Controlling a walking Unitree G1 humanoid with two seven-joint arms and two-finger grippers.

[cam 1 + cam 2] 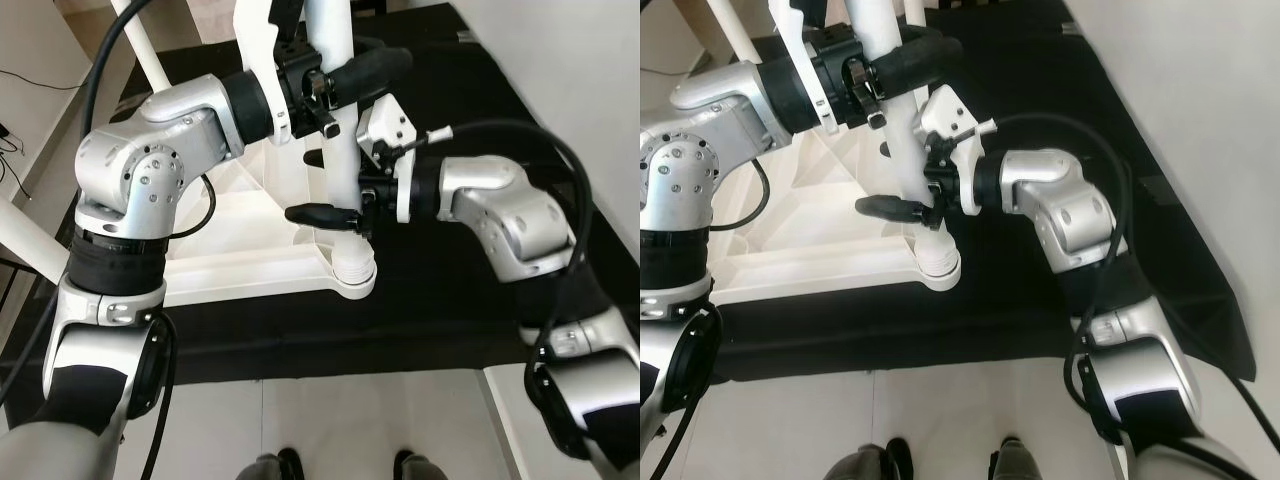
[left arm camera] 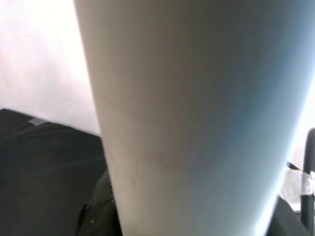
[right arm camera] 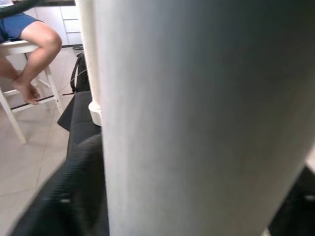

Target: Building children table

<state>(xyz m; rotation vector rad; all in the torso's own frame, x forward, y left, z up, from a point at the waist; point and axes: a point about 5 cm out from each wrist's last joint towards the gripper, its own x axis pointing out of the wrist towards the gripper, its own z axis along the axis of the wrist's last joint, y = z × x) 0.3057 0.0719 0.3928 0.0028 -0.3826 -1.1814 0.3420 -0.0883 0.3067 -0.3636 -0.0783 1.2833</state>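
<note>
A white table leg (image 1: pixel 338 120) is being held upright over the near right corner of the overturned white table top (image 1: pixel 250 250), its lower end seated at a round white socket (image 1: pixel 354 272) on that corner. The table top is lying on a black cloth (image 1: pixel 450 260) spread over a table raised above the pale tiled floor (image 1: pixel 330 420).

The leg is being gripped in two places. The left gripper (image 1: pixel 345 75) is clamped on it high up, one black finger being wrapped across the front of the leg. The right gripper (image 1: pixel 335 215) is clamped on it lower, just above the socket, one long black finger being seen projecting to the robot's left past the leg. In both wrist views the leg (image 2: pixel 197 118) is being imaged at very close range as a broad white column, with black cloth behind it.

Other white legs (image 1: pixel 140 40) are being seen at the far edge of the scene, standing at an angle. A black cable (image 1: pixel 520 140) is looping over the right forearm. In the right wrist view a person's bare leg (image 3: pixel 39 49) is being seen beside a white stool (image 3: pixel 19 73) on the tiled floor. A person's feet (image 1: pixel 340 465) are being seen at the near edge, on the tiles.
</note>
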